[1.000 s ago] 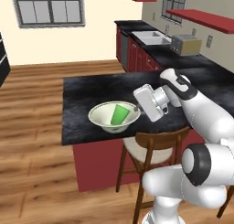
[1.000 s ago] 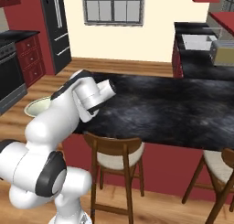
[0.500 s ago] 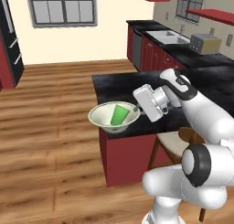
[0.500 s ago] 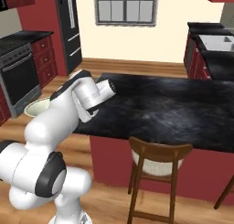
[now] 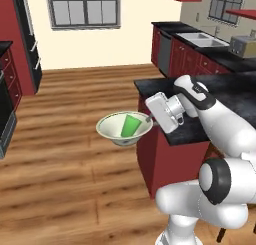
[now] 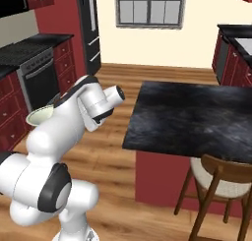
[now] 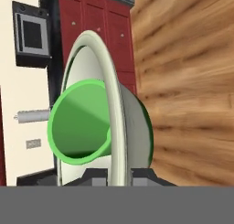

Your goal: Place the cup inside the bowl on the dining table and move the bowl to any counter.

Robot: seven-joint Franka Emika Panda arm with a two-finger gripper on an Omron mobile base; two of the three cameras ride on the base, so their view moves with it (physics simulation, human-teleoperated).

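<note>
Grip: gripper pinching bowl by rim.
Load: cup inside bowl, held over floor.
Change: base has slid left; dining table now right of you.
Next: find a counter.

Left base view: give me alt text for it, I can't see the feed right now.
The gripper holds the cream bowl by its rim, out over the wood floor beside the dining table. The green cup leans inside the bowl.
</note>
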